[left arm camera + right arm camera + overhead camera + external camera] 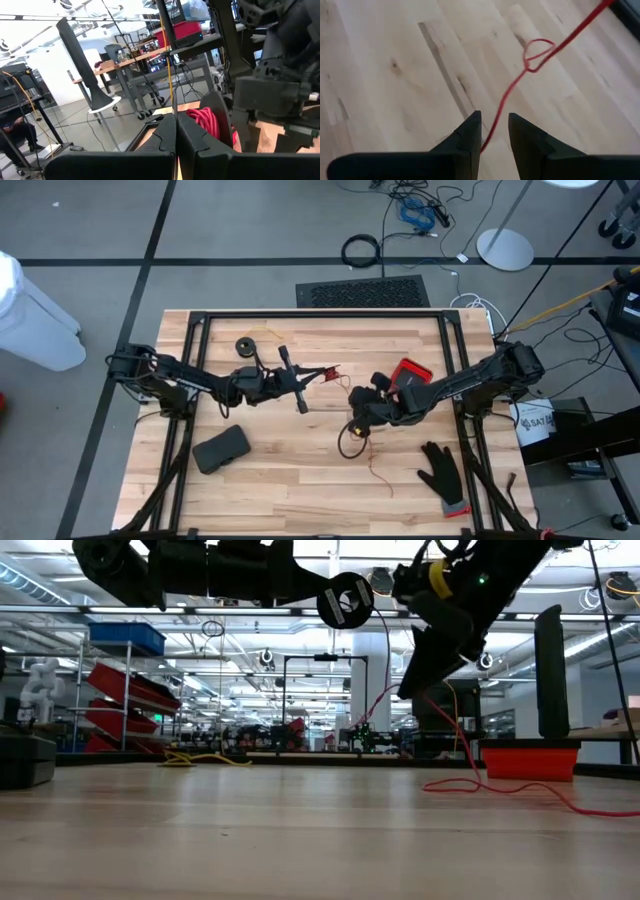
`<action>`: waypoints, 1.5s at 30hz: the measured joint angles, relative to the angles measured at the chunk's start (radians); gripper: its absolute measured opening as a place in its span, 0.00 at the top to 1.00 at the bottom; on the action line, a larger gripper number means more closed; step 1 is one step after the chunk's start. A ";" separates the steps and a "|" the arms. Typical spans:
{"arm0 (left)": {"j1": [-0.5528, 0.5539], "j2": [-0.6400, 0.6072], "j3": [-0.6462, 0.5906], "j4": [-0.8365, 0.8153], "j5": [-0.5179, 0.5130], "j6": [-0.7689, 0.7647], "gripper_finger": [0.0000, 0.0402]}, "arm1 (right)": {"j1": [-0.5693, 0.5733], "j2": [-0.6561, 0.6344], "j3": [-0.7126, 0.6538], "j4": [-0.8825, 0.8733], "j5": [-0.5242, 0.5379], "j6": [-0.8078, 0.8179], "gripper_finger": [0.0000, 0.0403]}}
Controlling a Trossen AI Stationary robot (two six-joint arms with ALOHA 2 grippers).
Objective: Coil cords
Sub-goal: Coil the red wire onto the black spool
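My left gripper (318, 378) is shut and holds the red cord's black round spool (345, 600) high above the table's middle; red cord is wound on the spool (204, 122). From the spool the red cord (384, 640) runs down past my right gripper (358, 417) and trails on the table (380, 470). My right gripper's fingers stand a little apart, with the cord (492, 125) between them; farther on the cord has a small loop (537, 52). The yellow-tan cord's spool (245, 345) lies flat on the table at the far left. My left gripper (176, 135) is shut on the spool, which sits just past its fingertips, lifted clear of the table with its round face upright. The fingers themselves hide which part of the spool they have. My right gripper (495, 125) points down. The red cord runs slack through the gap between its fingers and lies against one finger's inner edge (479, 142); it is not pinched.
My right arm's own black cable hangs in a loop at my right gripper. A black glove (443, 475) lies near the front right, a black pouch (222, 448) at the front left and a red box (410, 372) at the right. Bare wood shows along the near edge.
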 joint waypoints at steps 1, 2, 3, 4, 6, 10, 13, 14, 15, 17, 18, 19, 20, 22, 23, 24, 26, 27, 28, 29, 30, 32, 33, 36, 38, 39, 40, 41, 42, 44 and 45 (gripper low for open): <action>0.000 0.000 0.000 0.000 0.000 0.000 1.00 | -0.002 0.000 -0.012 0.024 -0.005 0.002 0.79; 0.000 0.000 0.000 0.000 0.000 0.000 1.00 | -0.005 0.000 -0.024 0.042 -0.010 0.002 0.79; 0.000 0.000 0.000 0.000 0.000 0.000 1.00 | -0.008 0.000 -0.031 0.045 -0.011 0.005 0.79; 0.000 0.000 0.000 0.000 -0.001 0.000 1.00 | -0.011 0.000 -0.033 0.042 -0.012 0.007 0.79; 0.000 0.000 0.000 0.000 -0.001 0.000 1.00 | -0.013 0.000 -0.034 0.048 -0.011 0.007 0.80; 0.000 0.000 0.000 0.000 -0.001 0.000 1.00 | -0.012 -0.004 -0.034 0.051 -0.012 0.007 0.83; 0.000 0.000 0.000 0.000 -0.001 0.000 1.00 | -0.005 -0.006 -0.034 0.053 -0.013 0.007 0.83; 0.000 0.000 0.000 0.000 -0.001 0.000 1.00 | -0.003 -0.006 -0.034 0.053 -0.013 0.007 0.83; 0.000 0.000 0.000 0.000 -0.001 0.000 1.00 | -0.003 -0.006 -0.034 0.054 -0.014 0.007 0.84; 0.000 0.000 0.000 0.000 0.000 0.000 1.00 | 0.000 -0.006 -0.034 0.053 -0.019 0.014 0.84; 0.000 0.000 0.000 0.000 -0.001 -0.001 1.00 | 0.003 -0.006 -0.034 0.053 -0.020 0.015 0.84; 0.000 0.000 0.000 0.000 0.000 0.000 1.00 | 0.004 -0.006 -0.034 0.054 -0.020 0.015 0.84; 0.000 0.000 0.000 0.000 0.000 0.000 1.00 | 0.006 -0.006 -0.033 0.053 -0.020 0.015 0.84; 0.000 0.000 0.000 -0.001 -0.001 -0.001 1.00 | 0.011 -0.006 -0.033 0.053 -0.020 0.016 0.84; 0.000 0.000 0.000 0.000 -0.001 0.000 1.00 | 0.014 -0.007 -0.034 0.053 -0.020 0.016 0.84; 0.000 0.000 0.000 0.000 0.000 -0.001 1.00 | 0.016 -0.007 -0.034 0.053 -0.020 0.016 0.84; 0.000 0.000 0.000 -0.001 -0.001 -0.001 1.00 | 0.020 -0.015 -0.033 0.049 -0.022 0.022 0.84; 0.000 0.000 0.000 -0.001 -0.001 -0.001 1.00 | 0.022 -0.020 -0.033 0.048 -0.021 0.027 0.84; 0.000 0.000 0.000 0.000 0.000 -0.001 1.00 | 0.024 -0.028 -0.033 0.049 -0.019 0.029 0.84; 0.000 0.000 0.000 -0.001 0.000 -0.001 1.00 | 0.028 -0.038 -0.033 0.046 -0.017 0.029 0.84; 0.000 0.000 0.000 -0.001 0.000 -0.001 1.00 | 0.030 -0.047 -0.033 0.044 -0.012 0.031 0.84; 0.000 0.000 0.000 0.000 0.000 -0.001 1.00 | 0.030 -0.067 -0.032 0.039 -0.012 0.036 0.84; 0.000 0.000 0.000 0.000 0.000 -0.001 1.00 | 0.030 -0.072 -0.032 0.035 -0.013 0.043 0.84; 0.000 0.000 0.000 0.000 0.000 -0.001 1.00 | 0.029 -0.073 -0.032 0.034 -0.015 0.048 0.85; 0.000 0.000 0.000 0.000 0.000 -0.001 1.00 | 0.029 -0.069 -0.031 0.034 -0.015 0.048 0.86; 0.000 0.000 0.000 0.001 0.000 -0.001 1.00 | 0.029 -0.065 -0.031 0.034 -0.015 0.048 0.86; 0.000 0.000 0.000 0.001 0.000 -0.001 1.00 | 0.029 -0.060 -0.031 0.032 -0.016 0.047 0.86; 0.000 0.000 0.000 0.001 0.000 -0.001 1.00 | 0.028 -0.055 -0.031 0.032 -0.015 0.047 0.86; 0.000 0.000 0.000 0.002 0.000 -0.001 1.00 | 0.027 -0.051 -0.031 0.033 -0.014 0.046 0.86; 0.000 0.000 0.000 0.002 0.000 -0.001 1.00 | 0.026 -0.046 -0.031 0.027 -0.013 0.045 0.86; 0.000 0.000 0.000 0.002 0.000 -0.001 1.00 | 0.023 -0.043 -0.031 0.026 -0.013 0.044 0.86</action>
